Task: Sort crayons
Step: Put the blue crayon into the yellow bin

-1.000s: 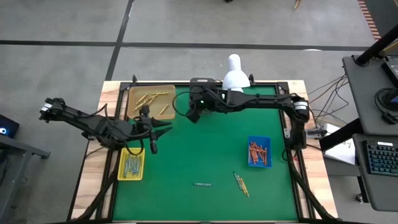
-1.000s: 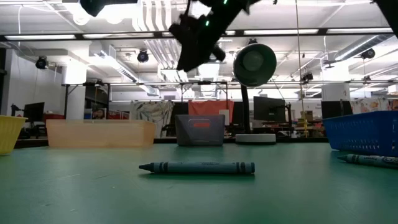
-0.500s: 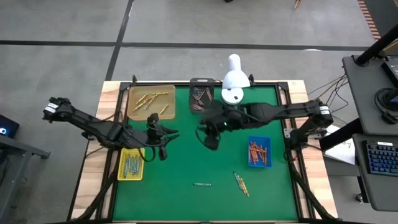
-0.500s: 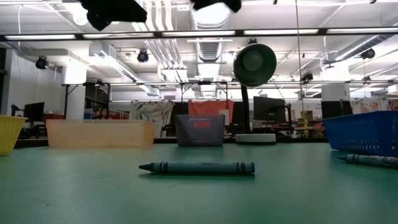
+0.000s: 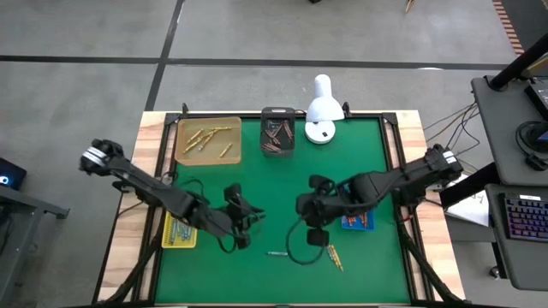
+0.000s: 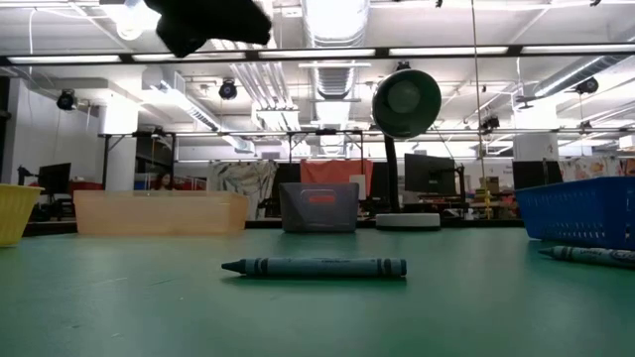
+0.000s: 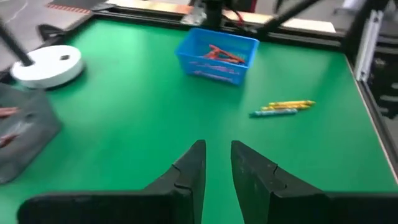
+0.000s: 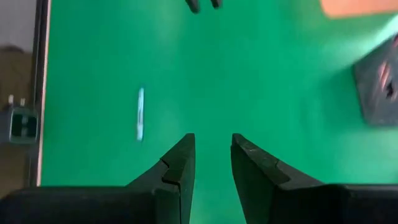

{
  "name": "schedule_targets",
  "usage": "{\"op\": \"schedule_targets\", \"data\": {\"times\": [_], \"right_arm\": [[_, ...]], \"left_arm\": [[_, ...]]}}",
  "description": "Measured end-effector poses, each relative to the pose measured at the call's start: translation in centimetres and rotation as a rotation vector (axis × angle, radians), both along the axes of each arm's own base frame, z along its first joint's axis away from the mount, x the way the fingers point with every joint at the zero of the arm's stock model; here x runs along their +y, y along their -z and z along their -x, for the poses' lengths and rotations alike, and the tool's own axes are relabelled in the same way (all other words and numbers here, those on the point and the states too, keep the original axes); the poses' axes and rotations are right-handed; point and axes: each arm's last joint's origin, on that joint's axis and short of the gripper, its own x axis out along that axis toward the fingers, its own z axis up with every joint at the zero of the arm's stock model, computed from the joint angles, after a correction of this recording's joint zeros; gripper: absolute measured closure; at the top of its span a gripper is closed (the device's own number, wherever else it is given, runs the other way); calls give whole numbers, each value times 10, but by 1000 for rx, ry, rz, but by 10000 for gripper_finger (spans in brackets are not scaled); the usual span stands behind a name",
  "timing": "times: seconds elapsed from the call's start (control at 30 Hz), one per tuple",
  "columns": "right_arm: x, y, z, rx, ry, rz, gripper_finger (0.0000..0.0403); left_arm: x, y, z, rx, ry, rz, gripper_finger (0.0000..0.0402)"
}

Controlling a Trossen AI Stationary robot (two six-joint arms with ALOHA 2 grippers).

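Note:
A blue-grey crayon (image 5: 278,253) lies flat on the green mat near the front edge; it also shows in the low view (image 6: 316,267) and the right wrist view (image 8: 140,114). Two or three yellow and blue crayons (image 5: 332,252) lie to its right, also in the left wrist view (image 7: 283,107). My left gripper (image 5: 250,221) hovers open and empty, left of and farther back than the blue-grey crayon, its fingers (image 7: 216,158) pointing toward the table's right. My right gripper (image 5: 304,210) hovers open and empty, back from the loose crayons and beside the blue tray, its fingers (image 8: 211,152) pointing left.
A blue tray (image 5: 355,220) of orange-red crayons sits right, partly under my right arm. A yellow tray (image 5: 175,231) sits left, a tan tray (image 5: 208,139) far left, a dark grey tray (image 5: 277,133) and a white lamp (image 5: 321,111) at the far edge.
My right gripper has swung from the dark grey tray at the far edge toward the near edge and right, and now hovers by the blue tray. My left gripper has moved from beside the yellow tray toward the near edge and right, nearer the blue-grey crayon. No crayon has moved.

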Motion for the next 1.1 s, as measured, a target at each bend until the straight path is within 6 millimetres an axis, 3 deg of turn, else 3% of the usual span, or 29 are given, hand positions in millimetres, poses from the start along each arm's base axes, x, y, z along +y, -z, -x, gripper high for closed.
{"op": "schedule_targets", "data": {"times": [0.37,0.63,0.9,1.1], "right_arm": [[37,6,25,103,-33,-11,318],[73,17,45,122,-131,0,316],[109,40,67,119,-187,-21,326],[128,50,81,61,-172,-18,327]], "left_arm": [[-64,38,-49,228,126,-141,343],[-99,67,-71,283,168,-168,318],[-113,99,-85,347,200,-168,258],[-113,118,-85,392,189,-189,242]]}}
